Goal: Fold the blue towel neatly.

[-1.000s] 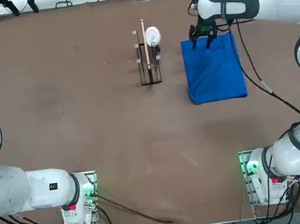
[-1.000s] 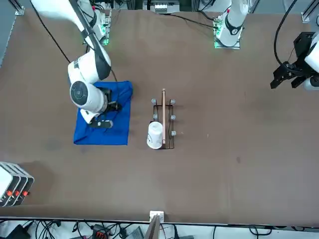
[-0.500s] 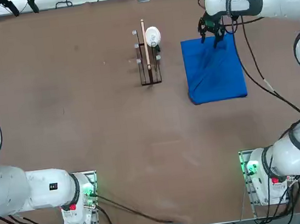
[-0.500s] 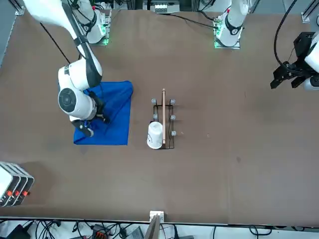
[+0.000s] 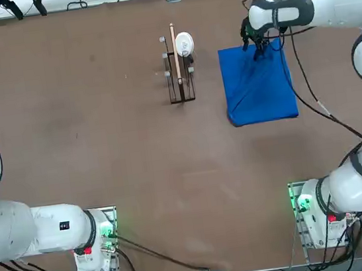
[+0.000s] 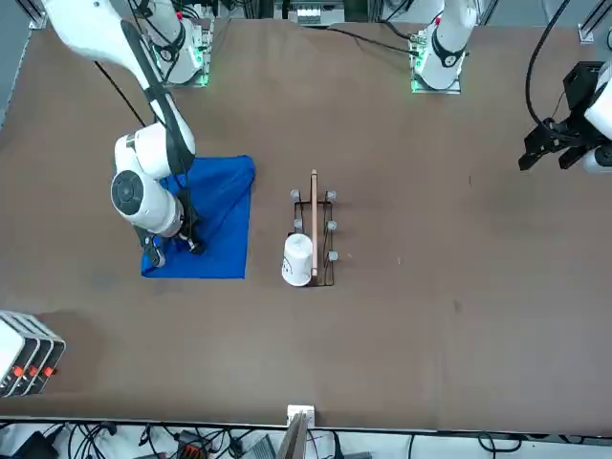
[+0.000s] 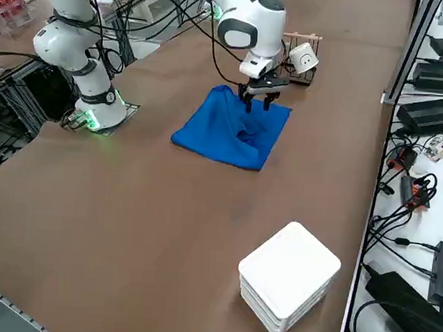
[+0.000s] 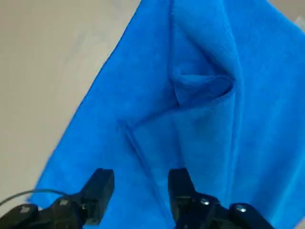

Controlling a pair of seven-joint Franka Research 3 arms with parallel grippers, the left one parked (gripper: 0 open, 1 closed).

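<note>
From overhead I see the blue towel point(image 5: 258, 84) lying on the brown desk point(image 5: 100, 133) in the far right part, just right of a small wire rack point(image 5: 178, 69) that carries a white cup point(image 5: 183, 43). My right gripper point(image 5: 257, 46) sits over the towel's far edge, pointing down at the cloth. In the front view the towel point(image 6: 212, 229) is at the left, with the same gripper point(image 6: 172, 251) low over the end nearest that camera; the arm's white wrist covers much of it, and a white box point(image 6: 21, 356) sits near the desk's corner. From the right side the gripper point(image 7: 257, 101) hangs at the towel's point(image 7: 231, 129) edge closest to the rack point(image 7: 299, 59), the cloth rumpled with a raised fold beneath it. On the wrist camera the jaws are spread, with a clear gap between the two black fingers point(image 8: 98, 191), and nothing is pinched; the towel point(image 8: 190, 109) fills the view beyond them, creased into a ridge with a small pocket-like pucker in its middle.
</note>
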